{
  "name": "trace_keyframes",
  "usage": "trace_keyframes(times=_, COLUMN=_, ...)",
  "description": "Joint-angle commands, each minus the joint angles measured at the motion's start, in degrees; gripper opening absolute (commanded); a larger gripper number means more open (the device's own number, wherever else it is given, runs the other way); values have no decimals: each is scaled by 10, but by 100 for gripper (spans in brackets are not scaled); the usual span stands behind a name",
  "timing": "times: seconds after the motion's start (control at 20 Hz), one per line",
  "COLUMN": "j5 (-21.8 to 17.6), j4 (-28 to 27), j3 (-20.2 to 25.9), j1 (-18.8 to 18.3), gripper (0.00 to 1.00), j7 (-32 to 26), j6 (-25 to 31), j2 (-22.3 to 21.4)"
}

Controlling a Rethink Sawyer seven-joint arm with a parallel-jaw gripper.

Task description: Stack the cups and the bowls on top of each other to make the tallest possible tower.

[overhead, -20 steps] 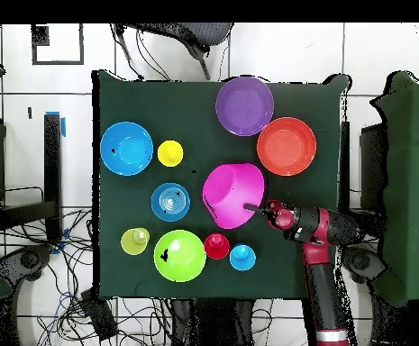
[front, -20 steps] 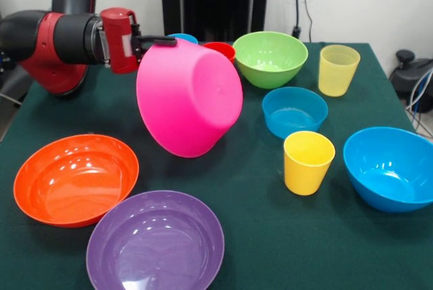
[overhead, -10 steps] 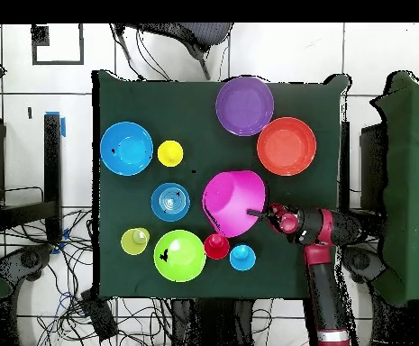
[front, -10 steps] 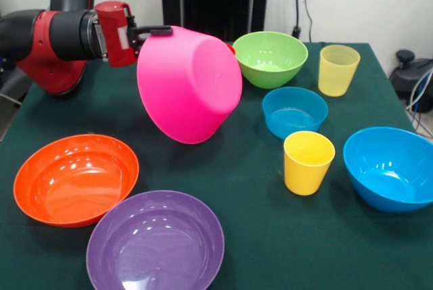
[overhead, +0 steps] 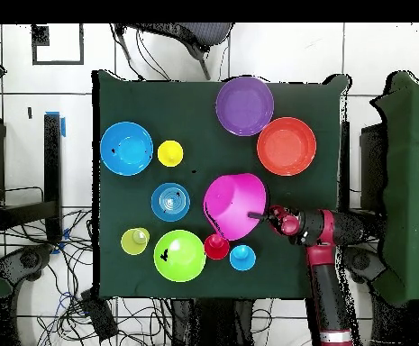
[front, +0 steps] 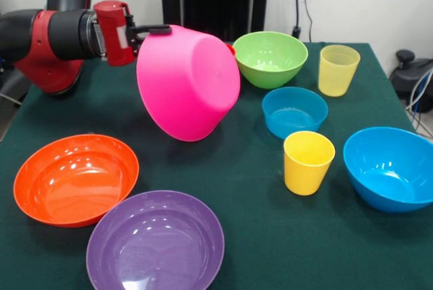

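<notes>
The gripper point(front: 157, 30) is clamped on the rim of the pink bowl point(front: 188, 84), which hangs tilted above the table point(front: 250, 188). The bowl's base faces away from the gripper, toward the front camera.

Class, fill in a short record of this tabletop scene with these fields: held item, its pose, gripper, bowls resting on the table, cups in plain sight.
held item: pink bowl
its pose: lifted, tipped on its side, underside facing the camera in the front view
gripper: gripper shut on the bowl's rim
bowls resting on the table: orange bowl, purple bowl, green bowl, small blue bowl, larger blue bowl
cups in plain sight: yellow cup, pale yellow cup
</notes>
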Motion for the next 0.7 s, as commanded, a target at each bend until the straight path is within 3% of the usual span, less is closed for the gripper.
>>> trace_keyframes(times=0.05, j5=8, j4=-120, j3=-54, j1=38, gripper=0, j7=-193, j6=53, j2=-1)
trace_keyframes(times=0.7, j5=1, j4=-119, j3=-60, j1=47, gripper=0, j7=-187, j6=51, j2=-16)
